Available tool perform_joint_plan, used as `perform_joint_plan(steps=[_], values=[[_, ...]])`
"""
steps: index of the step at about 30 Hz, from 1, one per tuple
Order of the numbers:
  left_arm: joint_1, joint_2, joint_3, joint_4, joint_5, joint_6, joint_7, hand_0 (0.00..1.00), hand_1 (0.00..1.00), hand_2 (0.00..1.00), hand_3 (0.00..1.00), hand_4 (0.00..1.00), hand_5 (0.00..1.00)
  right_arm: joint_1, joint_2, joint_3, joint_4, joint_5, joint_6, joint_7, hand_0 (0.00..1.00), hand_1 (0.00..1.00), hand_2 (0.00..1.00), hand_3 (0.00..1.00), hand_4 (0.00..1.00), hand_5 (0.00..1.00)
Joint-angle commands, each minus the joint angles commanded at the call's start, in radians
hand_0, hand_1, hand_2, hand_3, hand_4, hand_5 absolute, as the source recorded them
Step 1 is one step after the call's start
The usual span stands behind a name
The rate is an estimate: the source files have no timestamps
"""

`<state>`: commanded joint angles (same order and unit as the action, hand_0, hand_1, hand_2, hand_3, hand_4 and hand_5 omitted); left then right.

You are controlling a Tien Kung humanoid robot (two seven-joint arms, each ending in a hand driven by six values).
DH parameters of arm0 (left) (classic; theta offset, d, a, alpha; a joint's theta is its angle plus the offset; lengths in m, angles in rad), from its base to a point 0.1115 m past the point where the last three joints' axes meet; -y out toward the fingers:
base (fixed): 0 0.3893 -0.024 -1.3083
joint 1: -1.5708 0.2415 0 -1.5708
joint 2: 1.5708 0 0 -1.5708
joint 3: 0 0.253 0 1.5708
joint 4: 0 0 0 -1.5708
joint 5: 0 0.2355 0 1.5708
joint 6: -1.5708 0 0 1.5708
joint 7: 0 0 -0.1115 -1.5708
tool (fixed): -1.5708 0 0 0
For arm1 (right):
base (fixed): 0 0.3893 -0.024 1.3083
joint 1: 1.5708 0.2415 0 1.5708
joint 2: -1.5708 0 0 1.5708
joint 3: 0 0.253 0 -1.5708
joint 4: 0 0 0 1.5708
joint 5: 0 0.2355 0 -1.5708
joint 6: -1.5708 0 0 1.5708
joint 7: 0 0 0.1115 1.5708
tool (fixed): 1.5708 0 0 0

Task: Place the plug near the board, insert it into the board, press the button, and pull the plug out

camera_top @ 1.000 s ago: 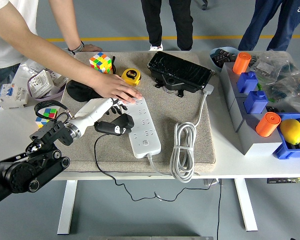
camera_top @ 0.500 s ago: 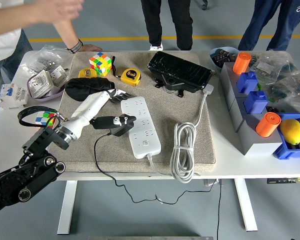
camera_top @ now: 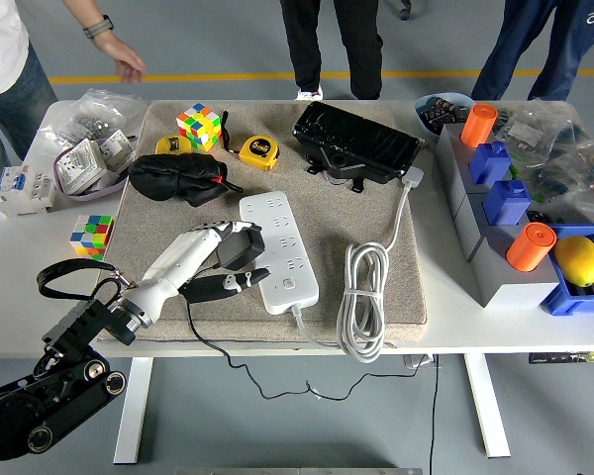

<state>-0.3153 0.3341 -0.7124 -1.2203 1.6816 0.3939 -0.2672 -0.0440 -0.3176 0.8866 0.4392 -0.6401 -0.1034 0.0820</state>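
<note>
A white power strip [camera_top: 280, 249] lies lengthwise on the beige mat [camera_top: 376, 213], its button end toward the near edge. My left hand [camera_top: 228, 265], a white forearm with dark fingers, reaches in from the lower left and is curled around the black plug [camera_top: 242, 244]. The plug rests against the strip's left edge at its middle. The plug's thin black cable [camera_top: 200, 336] trails off the table's near edge. The strip's own white cord [camera_top: 366, 297] lies coiled to its right. My right hand is out of view.
Behind the strip lie a black pouch [camera_top: 176, 178], a yellow tape measure [camera_top: 260, 150], a Rubik's cube [camera_top: 200, 126] and a black wrapped box [camera_top: 356, 143]. A small cube [camera_top: 91, 236] sits left of the mat. Blue bins, orange cylinders and a lemon [camera_top: 577, 259] crowd the right. A person's hand [camera_top: 129, 64] hangs at top left.
The person's hand lifted off the power strip and pulled back to the top left. My left hand moved nearer along the strip's left edge.
</note>
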Motion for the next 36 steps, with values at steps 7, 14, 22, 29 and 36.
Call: perform_joint_plan(steps=[7,14,22,29,36], values=[[0.016,0.003,-0.014,0.003,0.03,0.022,-0.004,0.862,0.873,0.89,0.829,0.881,0.933,-0.004,0.002,0.005,-0.001,0.0,0.0,0.001,0.605,0.629,0.611,0.544,0.919,0.397],[0.008,0.002,-0.013,0.04,0.076,0.029,0.014,0.862,0.874,0.888,0.827,0.88,0.93,-0.002,0.006,0.013,0.0,-0.001,0.0,0.004,0.603,0.628,0.609,0.545,0.918,0.396],[0.001,-0.006,-0.021,0.079,0.087,0.043,0.018,0.859,0.878,0.891,0.826,0.883,0.928,-0.005,0.008,0.016,0.0,0.001,0.001,0.007,0.605,0.629,0.609,0.546,0.919,0.394],[-0.005,-0.005,-0.03,0.101,0.088,0.053,0.016,0.855,0.875,0.889,0.825,0.883,0.925,-0.006,0.009,0.02,-0.001,0.001,0.001,0.009,0.605,0.628,0.608,0.545,0.918,0.393],[-0.016,-0.008,-0.02,0.126,0.099,0.044,0.033,0.85,0.874,0.888,0.823,0.885,0.92,-0.005,0.01,0.024,0.0,0.001,0.002,0.011,0.605,0.628,0.607,0.545,0.918,0.393]])
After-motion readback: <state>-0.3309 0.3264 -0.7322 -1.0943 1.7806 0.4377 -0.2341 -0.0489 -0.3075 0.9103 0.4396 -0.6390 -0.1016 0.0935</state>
